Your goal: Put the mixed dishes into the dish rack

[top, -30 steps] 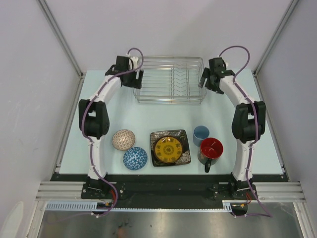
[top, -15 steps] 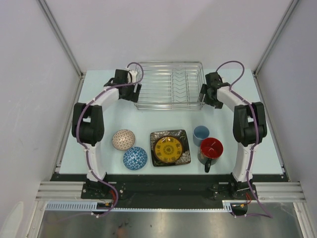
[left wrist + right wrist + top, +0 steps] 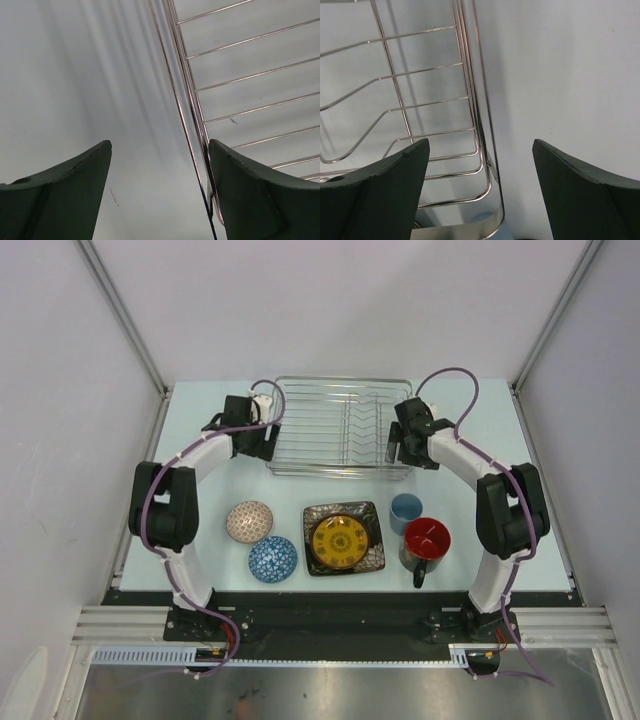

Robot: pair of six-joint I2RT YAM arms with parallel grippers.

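Left hand (image 3: 262, 440), right hand (image 3: 400, 446) astride rack (image 3: 340, 380) rims

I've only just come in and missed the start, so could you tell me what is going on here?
The robot is working at the dish rack, toward the back of the table. The left gripper is at its left end and the right gripper at its right end, each open with the rack's end wires between its fingers. Nothing is loaded yet: the pinkish-beige bowl, blue bowl, square plate, light-blue cup and red-lined mug sit on the table nearer the front edge.
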